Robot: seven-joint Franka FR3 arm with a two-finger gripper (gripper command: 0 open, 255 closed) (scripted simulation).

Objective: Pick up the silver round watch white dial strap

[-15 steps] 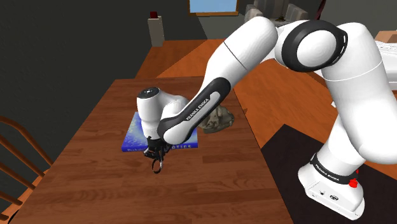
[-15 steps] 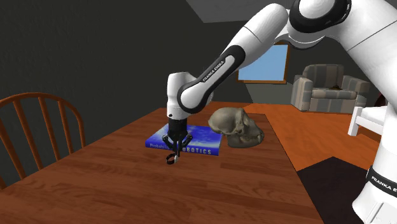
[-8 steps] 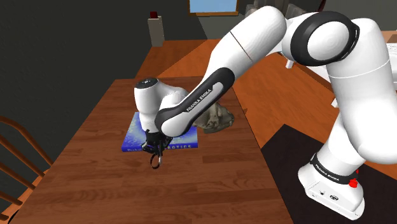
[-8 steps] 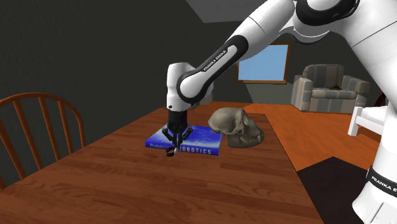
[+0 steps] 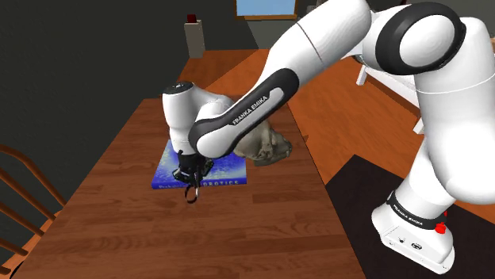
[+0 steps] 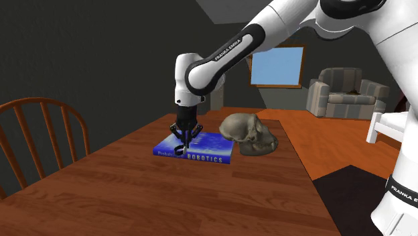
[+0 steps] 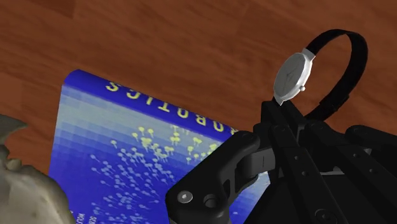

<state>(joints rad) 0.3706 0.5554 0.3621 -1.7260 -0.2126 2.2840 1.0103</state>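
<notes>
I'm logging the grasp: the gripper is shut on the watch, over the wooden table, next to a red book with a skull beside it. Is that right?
Not quite. The book is blue, not red, as the wrist view shows. The rest holds: the gripper is shut on the watch, over the wooden table, with the skull beside the book.

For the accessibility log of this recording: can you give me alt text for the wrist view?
The black pincer is shut on a round silver watch with a pale dial and looped black strap, above a wooden table. Below lies a blue book lettered ROBOTICS in yellow, a greyish skull beside it.
</notes>
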